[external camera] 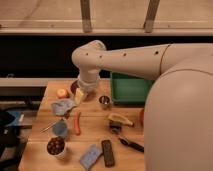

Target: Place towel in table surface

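Arm reaches in from the right, bent downward; gripper [80, 94] hangs wide open and empty, just right of the towel [62, 106], over the left half of the table surface [95, 129]; bare planks mid-table.

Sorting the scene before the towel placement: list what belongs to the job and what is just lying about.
Job: towel, table surface, tool above the table beside the towel.
Lying about: green tray, blue cup, sponge, metal cup.

From high and close behind the robot's arm [125, 57], the one camera looks down over the table surface [95, 131], with the gripper [80, 95] left of centre.
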Motion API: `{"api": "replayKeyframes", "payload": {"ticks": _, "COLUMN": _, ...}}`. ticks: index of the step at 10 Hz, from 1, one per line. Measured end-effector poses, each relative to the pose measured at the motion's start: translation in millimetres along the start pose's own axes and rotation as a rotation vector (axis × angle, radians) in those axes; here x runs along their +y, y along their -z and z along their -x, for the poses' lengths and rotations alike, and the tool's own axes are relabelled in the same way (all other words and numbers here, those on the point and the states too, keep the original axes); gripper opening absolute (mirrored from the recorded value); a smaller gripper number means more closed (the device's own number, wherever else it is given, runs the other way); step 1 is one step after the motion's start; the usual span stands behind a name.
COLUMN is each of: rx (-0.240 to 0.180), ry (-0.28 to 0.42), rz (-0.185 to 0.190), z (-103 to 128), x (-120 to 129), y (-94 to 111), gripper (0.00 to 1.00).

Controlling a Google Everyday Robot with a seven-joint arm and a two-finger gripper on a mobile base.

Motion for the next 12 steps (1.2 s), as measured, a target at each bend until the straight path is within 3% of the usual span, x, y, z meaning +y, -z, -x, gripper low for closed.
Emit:
{"api": "replayKeyframes", "payload": {"ticks": 4, "rx": -0.011, "ry": 0.019, "rz": 0.009, "z": 9.3, "x": 2.8, "y": -2.6, "gripper": 0.80}}
{"api": "replayKeyframes", "payload": {"ticks": 8, "rx": -0.013, "ry": 0.111, "rz": 0.029, "z": 67.7, "x": 36.5, "y": -15.8, "gripper": 0.80}}
{"api": "replayKeyframes", "payload": {"ticks": 12, "rx": 0.003, "ry": 0.170, "rz": 0.085, "z": 115.8, "x": 68.8, "y": -50.2, "gripper": 0.80}}
